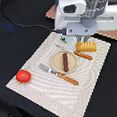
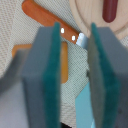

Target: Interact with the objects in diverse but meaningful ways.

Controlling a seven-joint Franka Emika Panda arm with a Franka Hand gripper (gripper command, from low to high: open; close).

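My gripper (image 1: 80, 39) hangs over the far end of the striped placemat (image 1: 37, 85), next to the golden-yellow bread loaf (image 1: 86, 46). In the wrist view the gripper (image 2: 75, 75) is open, its teal pads (image 2: 52, 75) apart with mat visible between them. A pale-blue carton (image 2: 82, 110) shows low between the fingers. An orange-edged shape (image 2: 20, 55), probably the loaf, sits behind one finger. The brown sausage stick (image 1: 66, 61) (image 2: 109, 10) lies on the round tan plate (image 1: 56, 59) (image 2: 90, 12). The red tomato (image 1: 23, 76) rests at the mat's corner on the exterior view's left.
An orange-handled utensil (image 1: 83, 55) (image 2: 45, 17) lies between the loaf and the plate. An orange-handled fork (image 1: 43, 68) lies in front of the plate. The mat sits on a black table (image 1: 10, 40). The white arm (image 1: 83, 14) fills the top.
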